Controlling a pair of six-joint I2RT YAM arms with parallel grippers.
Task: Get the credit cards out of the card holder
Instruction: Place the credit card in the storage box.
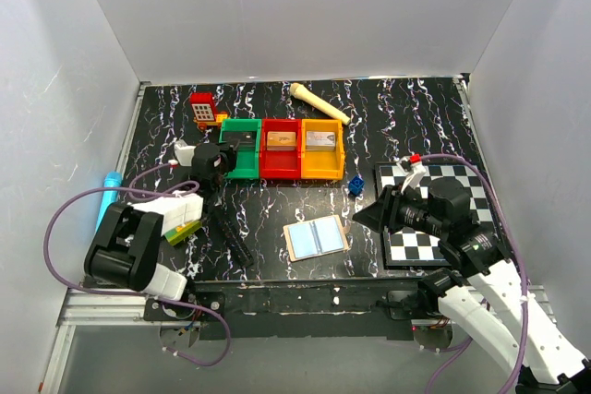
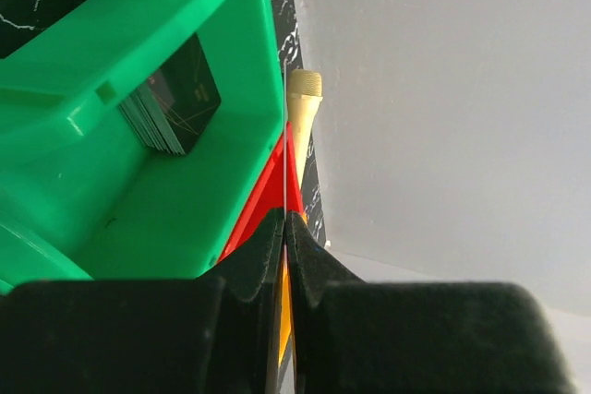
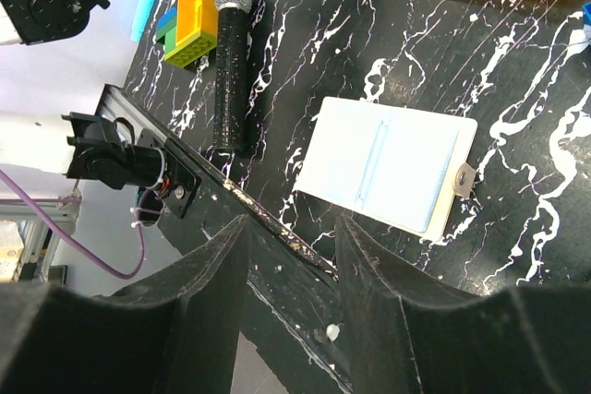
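Observation:
The card holder [image 1: 316,237] lies open and flat near the table's front edge, its pale blue lining [image 3: 388,161] facing up. My right gripper [image 3: 293,228] hangs open and empty just beside it, over the table top; from above, the right gripper [image 1: 369,214] is to the holder's right. My left gripper [image 2: 284,219] is shut on a thin credit card seen edge-on, beside the green bin [image 2: 185,200]. A stack of cards [image 2: 171,108] stands in that bin. In the top view the left gripper [image 1: 217,159] is at the green bin's left side.
Green [image 1: 242,140], red [image 1: 281,147] and orange [image 1: 321,147] bins stand in a row mid-table. A black microphone [image 1: 238,246] and a yellow-green block [image 1: 185,231] lie left of the holder. A chequered board [image 1: 434,209] is under the right arm. A wooden piece [image 1: 319,103] lies at the back.

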